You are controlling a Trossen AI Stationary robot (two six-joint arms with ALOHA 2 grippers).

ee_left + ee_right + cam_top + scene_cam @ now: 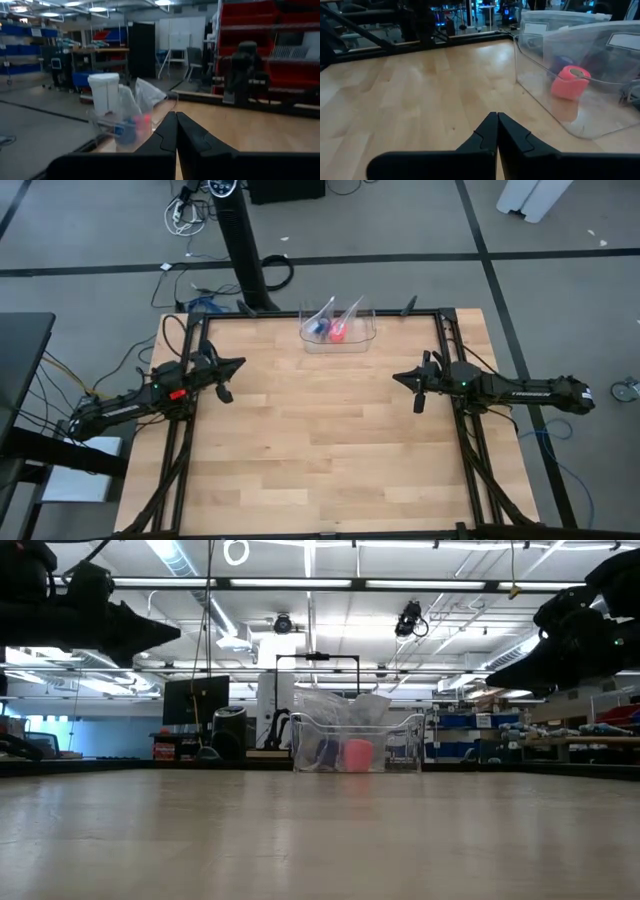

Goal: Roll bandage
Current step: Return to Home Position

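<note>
The 2 dark fingers of the left gripper [176,120] are pressed together along a closed seam with nothing between them. The same holds for the right gripper [497,120]. From above, the left gripper hangs over the table [320,450] near its 9 o'clock edge and the right gripper near its 3 o'clock edge. Their tips point inward, well apart from each other and from everything else.

The bandage [317,329] is a small blue roll inside the clear bin [370,340] at the table's 12 o'clock edge. It sits just beside the pink-red roll [338,332], with the clear bag [322,310] rising around them.

We judge the rolling and stowing to be done, and the step in hand to be parking the arms. The next move calls for no grasp, only settling both arms at rest clear of the bin.

We cannot tell whether the bandage lies inside the bag or merely against it, nor how tightly it is wound. From the right wrist the crumpled plastic hides nearly all of the blue. In the low view both arms are cut off at the upper corners, but their closed fingers show there.
</note>
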